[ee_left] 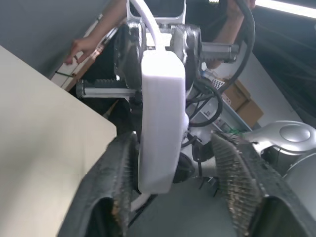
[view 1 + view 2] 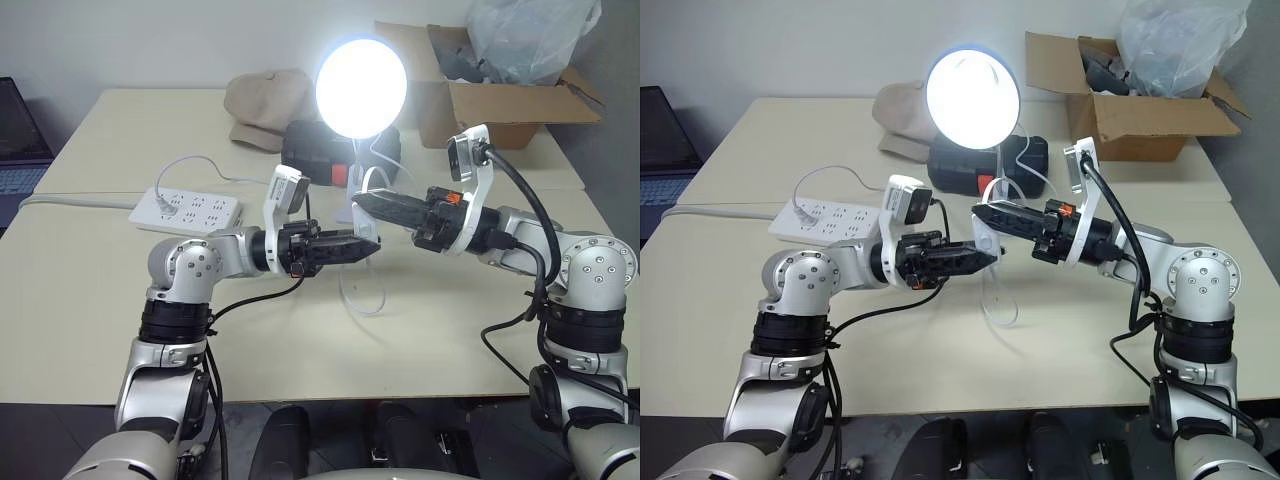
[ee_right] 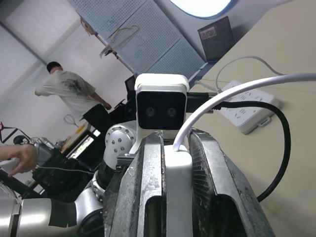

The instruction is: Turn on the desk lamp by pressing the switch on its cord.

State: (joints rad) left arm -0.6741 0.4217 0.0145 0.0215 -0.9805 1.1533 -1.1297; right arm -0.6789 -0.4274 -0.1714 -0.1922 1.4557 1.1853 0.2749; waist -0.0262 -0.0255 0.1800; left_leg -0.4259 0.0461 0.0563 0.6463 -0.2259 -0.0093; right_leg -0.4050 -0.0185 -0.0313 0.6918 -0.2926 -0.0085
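Note:
The desk lamp (image 2: 361, 88) stands at mid-table with its round shade glowing bright white. Both grippers meet in the air in front of it. My right gripper (image 2: 362, 203) reaches in from the right, shut on the switch (image 3: 177, 197), a white oblong block held between its fingers. The thin white cord (image 3: 237, 91) leaves the top of the switch; another stretch of cord (image 2: 365, 295) hangs in a loop to the table. My left gripper (image 2: 372, 245) comes from the left. It stands open around the switch (image 1: 160, 123), which sits close to one finger (image 1: 118, 168) and apart from the other.
A white power strip (image 2: 186, 210) lies to the left. Behind the lamp sit a black case (image 2: 320, 150) and a beige cap (image 2: 265, 105). An open cardboard box (image 2: 500, 100) with a plastic bag stands at the back right. A person (image 3: 74, 96) stands in the room.

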